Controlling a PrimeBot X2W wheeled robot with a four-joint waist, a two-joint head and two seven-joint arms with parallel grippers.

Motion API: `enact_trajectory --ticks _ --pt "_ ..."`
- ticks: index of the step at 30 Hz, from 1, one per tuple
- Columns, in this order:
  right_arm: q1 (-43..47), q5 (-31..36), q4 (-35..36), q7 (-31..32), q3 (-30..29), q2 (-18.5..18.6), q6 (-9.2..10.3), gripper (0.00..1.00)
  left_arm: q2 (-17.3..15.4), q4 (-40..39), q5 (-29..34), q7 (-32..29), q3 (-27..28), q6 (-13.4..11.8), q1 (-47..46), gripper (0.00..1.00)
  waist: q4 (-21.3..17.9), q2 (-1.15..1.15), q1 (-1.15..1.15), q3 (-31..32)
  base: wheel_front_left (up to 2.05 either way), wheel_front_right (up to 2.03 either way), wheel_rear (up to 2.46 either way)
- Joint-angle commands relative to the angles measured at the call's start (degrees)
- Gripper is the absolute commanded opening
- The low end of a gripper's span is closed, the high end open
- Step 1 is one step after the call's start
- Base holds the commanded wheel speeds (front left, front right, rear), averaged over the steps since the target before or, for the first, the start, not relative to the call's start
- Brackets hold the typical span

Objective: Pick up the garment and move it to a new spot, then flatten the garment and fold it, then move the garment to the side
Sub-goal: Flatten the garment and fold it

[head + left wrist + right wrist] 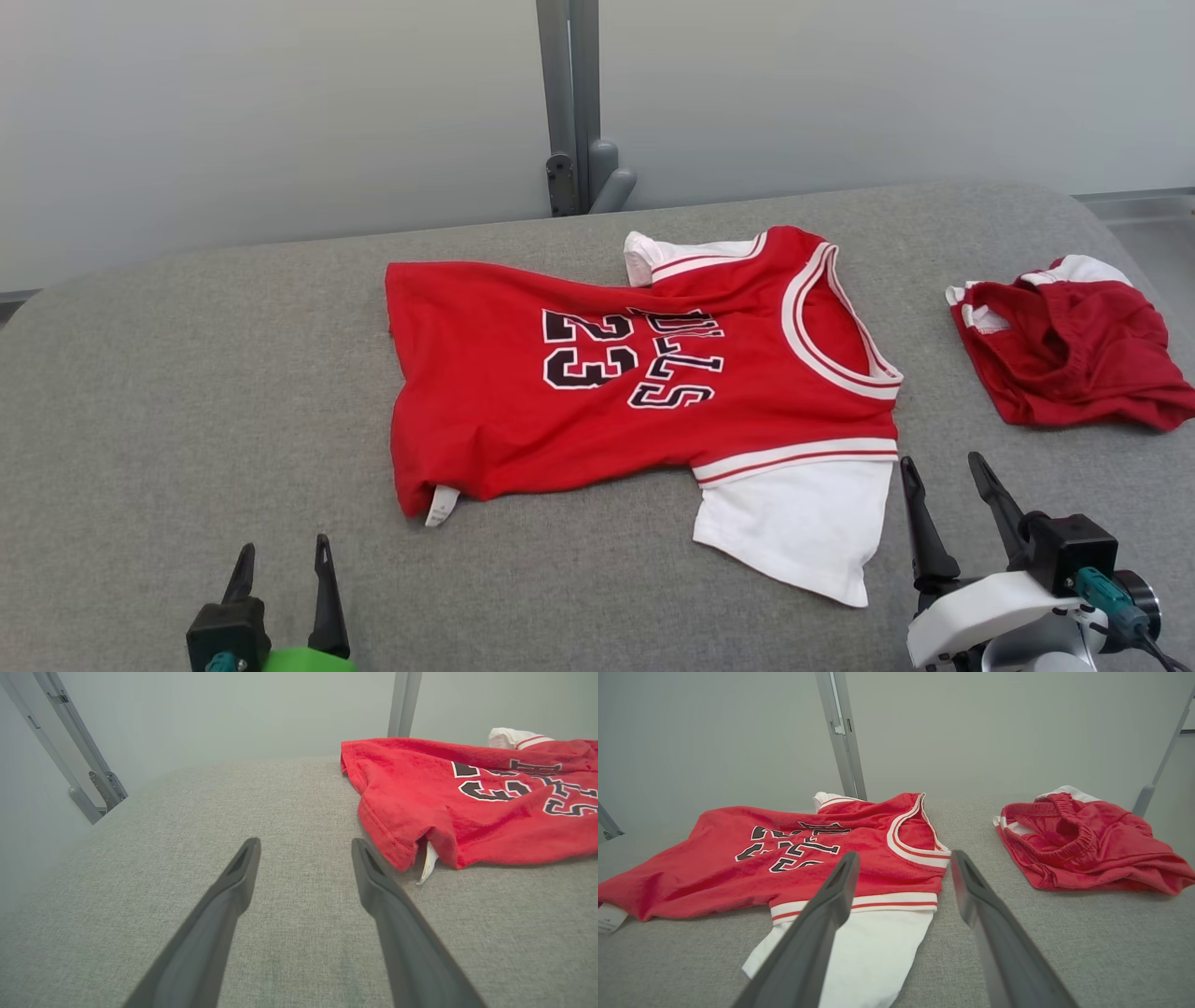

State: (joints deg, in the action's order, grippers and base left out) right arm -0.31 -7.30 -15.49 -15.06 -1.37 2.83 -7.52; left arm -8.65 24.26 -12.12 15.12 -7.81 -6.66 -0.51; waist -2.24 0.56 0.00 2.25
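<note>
The garment (597, 383) is a red jersey with white sleeves and a black 23, lying spread sideways on the grey cushioned surface (187, 392), neck toward the right. Its hem corner with a white tag (427, 861) lies just right of my left gripper (306, 847). My left gripper (283, 551) stands open at the lower left, short of the hem, holding nothing. At the lower right my right gripper (943, 467) is open beside the near white sleeve (794, 532). In the right wrist view the right gripper (903, 858) points across that sleeve (859, 952) and the collar.
A crumpled pair of red shorts (1074, 350) with a white trim lies at the right edge of the surface, also in the right wrist view (1083, 840). A grey metal post (571, 103) stands behind against the pale wall. Bare grey fabric spreads to the left.
</note>
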Motion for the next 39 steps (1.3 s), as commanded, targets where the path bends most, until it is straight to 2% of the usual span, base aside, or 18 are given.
enact_trajectory --ticks 1,8,18,26,39 --pt "0.59 -0.04 0.22 -0.14 -0.14 0.19 0.07 1.00 0.53 -1.82 -0.34 -0.01 1.23 -0.02 1.82 1.00 -0.18 -0.56 0.00 0.03 0.00 0.00 0.00" --pt "1.31 0.03 -0.14 -0.14 0.46 0.19 0.07 1.00 3.29 -8.14 1.65 -0.01 5.60 2.09 7.01 1.00 -1.19 -0.56 0.00 0.13 0.00 0.00 0.00" --pt "1.22 0.21 -0.53 -0.14 1.32 0.18 0.07 1.00 5.08 -8.29 4.21 -0.01 7.57 4.98 7.23 1.00 -1.49 -0.56 0.00 -0.55 0.00 0.00 0.00" --pt "1.60 0.21 -4.85 -0.14 5.53 0.18 0.07 1.00 5.49 -6.16 5.33 -0.01 6.26 7.14 5.20 1.00 -1.54 -0.56 0.00 -2.46 0.00 0.00 0.00" --pt "-0.99 0.76 -14.38 -0.14 7.61 0.18 0.07 1.00 5.64 -4.23 4.75 -0.01 2.05 7.45 1.87 1.00 -0.76 -0.56 0.00 -7.07 0.00 0.00 0.00"
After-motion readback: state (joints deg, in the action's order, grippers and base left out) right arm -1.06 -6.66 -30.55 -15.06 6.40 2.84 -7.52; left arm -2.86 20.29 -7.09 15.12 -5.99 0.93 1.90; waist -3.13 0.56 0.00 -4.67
